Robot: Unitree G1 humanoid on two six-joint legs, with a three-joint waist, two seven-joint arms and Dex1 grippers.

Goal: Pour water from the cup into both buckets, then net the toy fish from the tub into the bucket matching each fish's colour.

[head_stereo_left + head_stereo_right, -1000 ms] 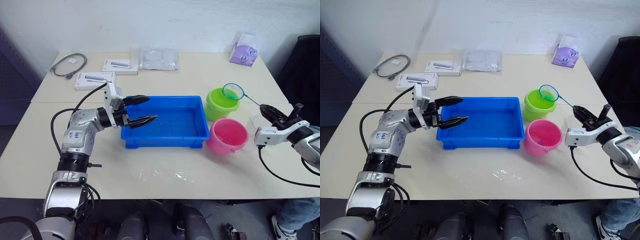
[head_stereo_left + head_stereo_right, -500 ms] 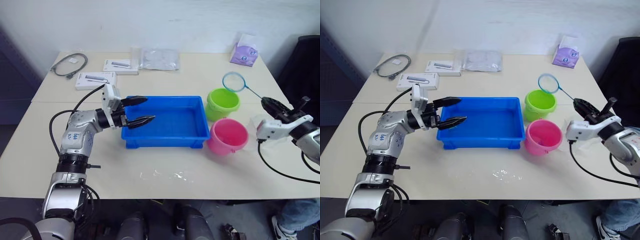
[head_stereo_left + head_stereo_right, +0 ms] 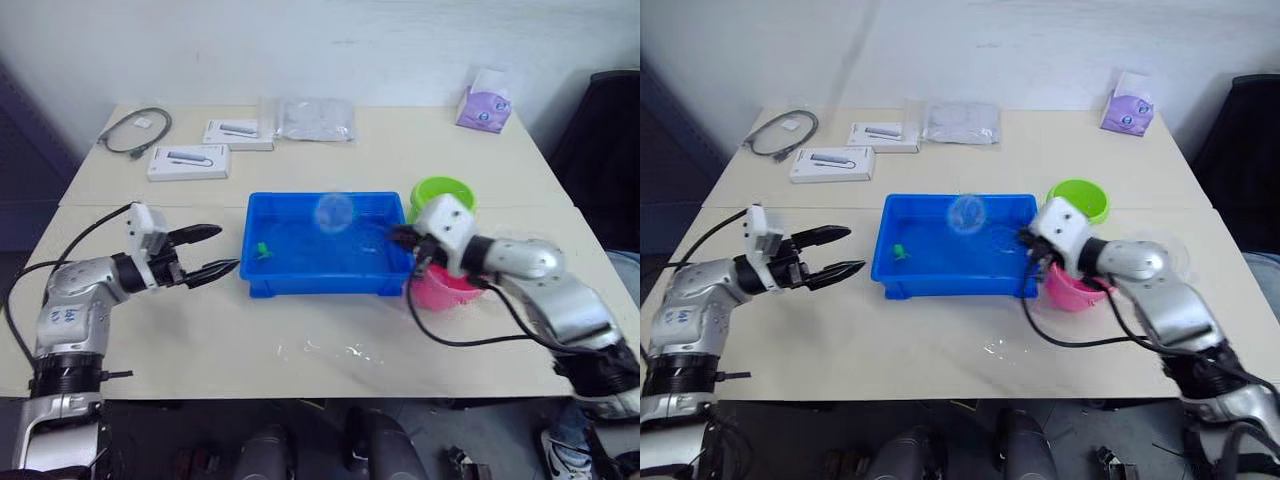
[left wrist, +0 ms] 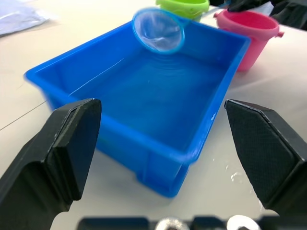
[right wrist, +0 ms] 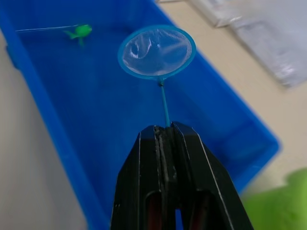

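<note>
Since half a second ago: net [image 5: 157,51] swung from above the lime green bucket [image 3: 447,189] to over the blue tub [image 3: 300,278], right gripper [image 5: 165,132] brought across to the tub's right end; left gripper [image 3: 210,252] pulled back off the tub's left rim and now hovering over bare table just left of it.

Net hoop held above the tub's middle, toward the far wall, mesh apparently empty. Thin handle running straight back into the right gripper, its two black fingers [image 5: 139,167] pressed tight together on the handle's end. One small green toy fish [image 3: 261,248] lying in the tub near the left wall, apart from the hoop. Water surface rippled inside the tub; other fish not made out.

Left gripper fingers [image 4: 72,139] spread wide, holding nothing and touching nothing, aimed at the tub's left end.

Pink bucket [image 3: 440,290] just beside the tub's right near corner, partly covered by the right arm; lime green bucket behind it, near the tub's right far corner. A few wet patches [image 3: 330,350] on the table [image 3: 300,380] in front of the tub.

Farther back: two flat white boxes [image 3: 187,161], a clear plastic bag [image 3: 315,118], a grey coiled cable [image 3: 135,128] at far left, and a purple tissue pack [image 3: 482,108] at far right.
</note>
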